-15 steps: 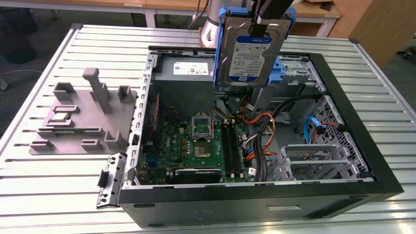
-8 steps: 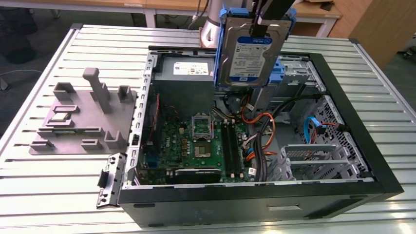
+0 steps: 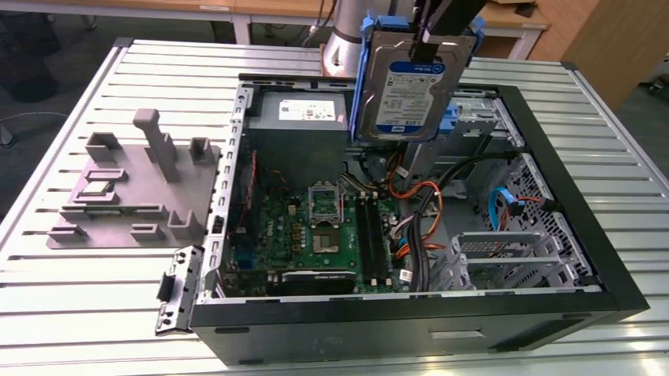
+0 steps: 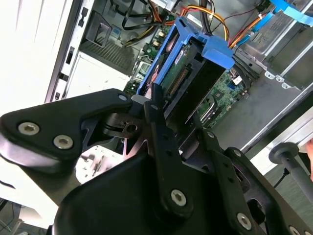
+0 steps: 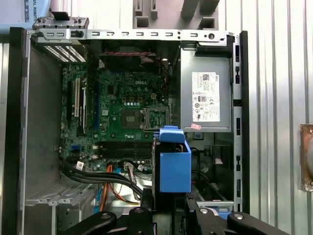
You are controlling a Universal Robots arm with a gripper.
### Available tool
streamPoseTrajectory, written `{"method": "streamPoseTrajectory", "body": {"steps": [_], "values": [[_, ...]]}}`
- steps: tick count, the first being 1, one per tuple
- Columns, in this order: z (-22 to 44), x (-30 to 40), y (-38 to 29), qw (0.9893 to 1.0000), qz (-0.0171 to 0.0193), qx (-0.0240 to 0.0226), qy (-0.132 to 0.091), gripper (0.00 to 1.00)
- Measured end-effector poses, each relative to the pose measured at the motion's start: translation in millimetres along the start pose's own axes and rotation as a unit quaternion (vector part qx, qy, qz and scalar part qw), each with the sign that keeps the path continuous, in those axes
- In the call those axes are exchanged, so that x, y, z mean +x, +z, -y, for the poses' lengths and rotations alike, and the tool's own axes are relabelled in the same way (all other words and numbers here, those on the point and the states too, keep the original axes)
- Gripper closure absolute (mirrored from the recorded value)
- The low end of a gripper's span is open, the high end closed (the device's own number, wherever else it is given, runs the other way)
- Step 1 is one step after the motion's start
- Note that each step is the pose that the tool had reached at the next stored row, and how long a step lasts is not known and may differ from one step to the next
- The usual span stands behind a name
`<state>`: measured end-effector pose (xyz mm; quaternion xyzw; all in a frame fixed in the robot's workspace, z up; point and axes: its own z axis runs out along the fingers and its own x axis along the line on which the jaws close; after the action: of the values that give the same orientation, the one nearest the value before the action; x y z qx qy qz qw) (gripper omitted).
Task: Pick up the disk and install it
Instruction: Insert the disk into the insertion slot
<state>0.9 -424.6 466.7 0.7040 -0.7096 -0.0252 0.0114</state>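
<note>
Count: 1 computer case (image 3: 418, 321), open. Inside case: 1 motherboard (image 3: 309, 235), 1 power supply (image 3: 301, 116). Above case: 1 disk (image 3: 413, 86). Beside case, on the 1 worktop (image 3: 94, 313): 1 grey fixture plate (image 3: 115, 211).

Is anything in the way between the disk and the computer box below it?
Nothing visible is. The gripper holds the disk on end above the open case. Orange cables lie inside the case, lower than the disk and apart from it.

Disk (image 3: 410, 90) upright in jaws, held above open computer case (image 3: 418, 315), grey fixture (image 3: 125, 200) on slatted table (image 3: 84, 313)
</note>
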Motion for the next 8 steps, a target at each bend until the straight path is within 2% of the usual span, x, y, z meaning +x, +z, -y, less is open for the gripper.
{"method": "streamPoseTrajectory", "body": {"steps": [8], "values": [[0.7, 7.4, 1.6, 1.0, 0.0, 0.0, 0.0, 0.65]]}}
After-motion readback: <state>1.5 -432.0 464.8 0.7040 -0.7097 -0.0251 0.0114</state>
